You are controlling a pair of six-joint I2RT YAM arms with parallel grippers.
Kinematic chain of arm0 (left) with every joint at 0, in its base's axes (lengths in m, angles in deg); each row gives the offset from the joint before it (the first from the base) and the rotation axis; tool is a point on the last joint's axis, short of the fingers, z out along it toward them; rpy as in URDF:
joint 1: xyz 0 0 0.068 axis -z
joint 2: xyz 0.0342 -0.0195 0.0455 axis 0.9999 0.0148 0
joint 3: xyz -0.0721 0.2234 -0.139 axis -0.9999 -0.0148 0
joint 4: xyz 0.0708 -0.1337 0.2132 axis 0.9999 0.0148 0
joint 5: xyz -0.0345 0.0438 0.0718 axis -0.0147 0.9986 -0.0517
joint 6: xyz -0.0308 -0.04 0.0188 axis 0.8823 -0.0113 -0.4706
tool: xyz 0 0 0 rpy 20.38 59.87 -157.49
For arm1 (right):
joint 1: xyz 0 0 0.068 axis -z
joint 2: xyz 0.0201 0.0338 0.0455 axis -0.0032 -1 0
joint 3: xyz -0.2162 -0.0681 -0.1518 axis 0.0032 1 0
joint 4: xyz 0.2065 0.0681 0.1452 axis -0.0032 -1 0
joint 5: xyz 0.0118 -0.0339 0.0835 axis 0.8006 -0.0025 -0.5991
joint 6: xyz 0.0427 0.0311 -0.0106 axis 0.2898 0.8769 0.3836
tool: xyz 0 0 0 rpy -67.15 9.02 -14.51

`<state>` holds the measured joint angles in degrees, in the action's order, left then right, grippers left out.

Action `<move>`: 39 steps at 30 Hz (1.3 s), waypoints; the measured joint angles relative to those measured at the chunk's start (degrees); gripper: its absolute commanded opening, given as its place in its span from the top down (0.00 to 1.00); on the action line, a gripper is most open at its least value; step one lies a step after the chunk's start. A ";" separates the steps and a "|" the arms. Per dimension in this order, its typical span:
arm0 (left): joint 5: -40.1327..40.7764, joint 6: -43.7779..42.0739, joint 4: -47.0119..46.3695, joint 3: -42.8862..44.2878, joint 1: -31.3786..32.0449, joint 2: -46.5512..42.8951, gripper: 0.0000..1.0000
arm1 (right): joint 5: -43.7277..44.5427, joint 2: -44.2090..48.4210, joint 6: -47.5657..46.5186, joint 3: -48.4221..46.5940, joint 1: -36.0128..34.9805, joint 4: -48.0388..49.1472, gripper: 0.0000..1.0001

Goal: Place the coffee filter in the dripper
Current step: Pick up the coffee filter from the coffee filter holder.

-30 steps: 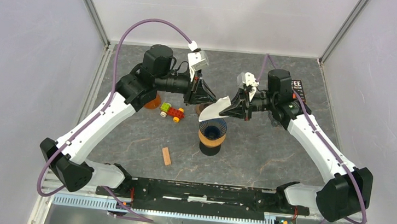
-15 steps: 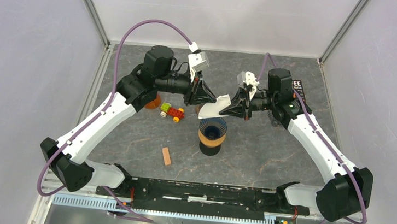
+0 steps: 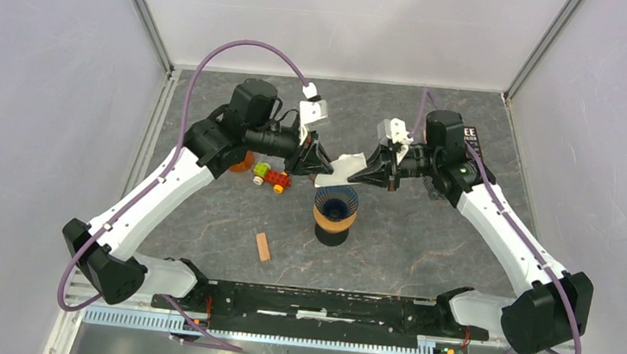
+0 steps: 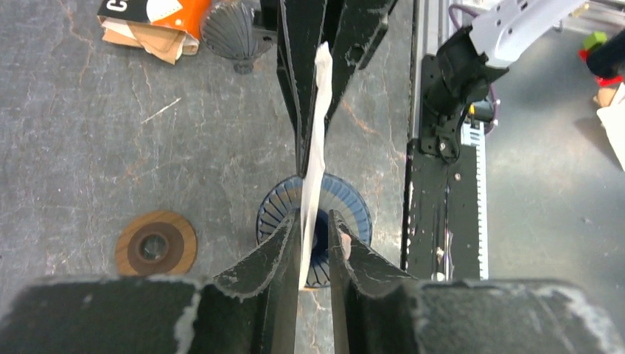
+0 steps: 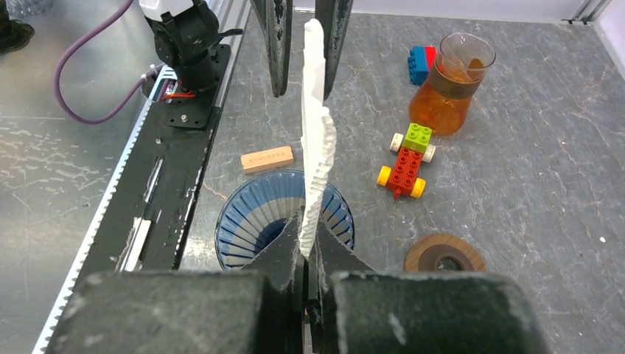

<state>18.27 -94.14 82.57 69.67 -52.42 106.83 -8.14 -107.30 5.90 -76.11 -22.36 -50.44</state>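
Observation:
The white paper coffee filter [image 3: 341, 169] hangs flat in the air between both grippers, just above and behind the blue ribbed dripper [image 3: 335, 203] on its orange base. My right gripper [image 3: 364, 172] is shut on the filter's right edge; in the right wrist view the filter [image 5: 317, 133] stands edge-on from its jaws [image 5: 309, 219], over the dripper [image 5: 258, 214]. My left gripper [image 3: 317, 163] is open, its fingers either side of the filter's left edge. In the left wrist view the filter [image 4: 317, 110] lies against one finger [image 4: 284, 243] with a gap to the other, above the dripper [image 4: 350, 210].
A toy brick car [image 3: 273, 177], an orange glass flask [image 3: 240, 163] and a small wooden block [image 3: 263, 246] lie left of the dripper. A brown wooden disc [image 5: 444, 254] lies behind it. A filter box [image 3: 470, 140] sits at the back right.
The filter has gone from hanging over the dripper to a flatter pose. The left gripper has moved down and in, and now straddles the filter's free edge.

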 measured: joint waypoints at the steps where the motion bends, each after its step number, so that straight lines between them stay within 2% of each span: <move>1: 0.11 -1.53 1.33 0.02 0.00 -0.24 0.75 | -0.13 0.13 -0.87 0.09 0.04 -0.44 1.00; 7: -0.48 -6.40 7.34 2.75 0.04 -1.36 0.75 | -2.45 1.49 -7.63 1.38 0.04 -4.17 1.00; 12: -2.67 -7.04 9.05 5.01 0.50 -1.49 0.75 | -5.55 4.87 -11.65 5.03 0.04 -5.20 1.00; 21: -4.61 -6.93 10.88 5.53 5.79 -1.49 0.66 | -8.46 5.99 -13.20 6.43 0.04 -5.03 1.00; 32: 0.20 -1.46 6.21 7.74 9.51 2.40 0.73 | -8.68 6.03 -12.33 7.80 0.04 -4.04 1.00; 39: 4.92 -1.09 5.31 8.66 10.16 3.98 0.76 | -8.68 6.43 -12.11 7.96 0.04 -3.54 1.00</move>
<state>23.19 -95.23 87.88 78.33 -42.26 110.80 -16.82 -100.88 -6.21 -68.16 -22.31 -53.99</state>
